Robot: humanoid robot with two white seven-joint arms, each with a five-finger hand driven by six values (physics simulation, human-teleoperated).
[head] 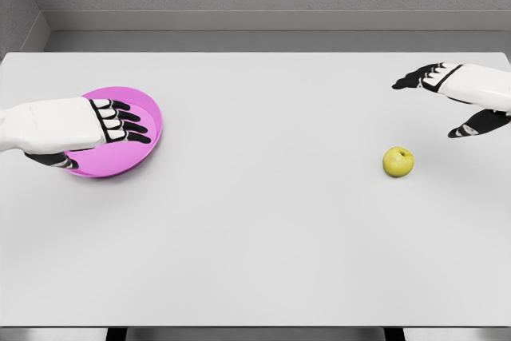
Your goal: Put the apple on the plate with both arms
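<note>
The apple (398,161) sits on the white table (263,221) toward the right side, well apart from the plate (148,137) at the left. It is yellow-green and nearly round, so no long axis can be made out; its stem dimple faces up and slightly right. The right robot hand (447,101) hangs above and to the right of the apple, not touching it, fingers and thumb spread wide and holding nothing; its wrist is cut off by the picture's edge. The left robot hand (112,127) lies flat over the pink plate with fingers stretched out and empty, hiding much of the plate's left half.
</note>
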